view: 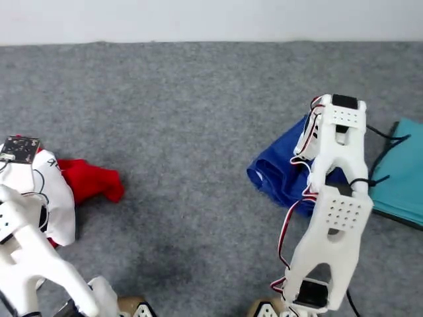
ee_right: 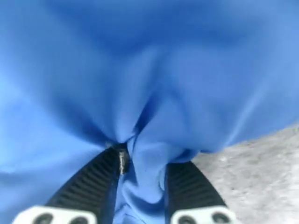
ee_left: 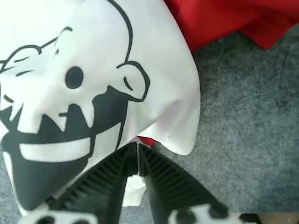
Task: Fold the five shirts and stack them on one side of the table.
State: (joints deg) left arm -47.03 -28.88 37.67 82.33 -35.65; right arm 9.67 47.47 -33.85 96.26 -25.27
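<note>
Across the grey table (view: 198, 119) I count four shirts. The blue shirt (view: 277, 172) lies folded on the right beside the teal shirt (view: 403, 172); the white shirt (view: 56, 198) sits over the red shirt (view: 96, 179) on the left.

My right gripper (ee_right: 142, 161) is clamped on a thick fold of blue cloth. My left gripper (ee_left: 138, 149) is closed to a sliver at the white shirt's edge, holding nothing. I judge only the white shirt still needs spreading flat, so I'd lift the blue one slowly onto the teal one, then draw the white one clear of its neighbour, watching that the left doesn't drag the red one along.

The right arm covers much of the blue shirt, the teal one is cut off at the edge, and I cannot tell whether a fifth lies underneath.
</note>
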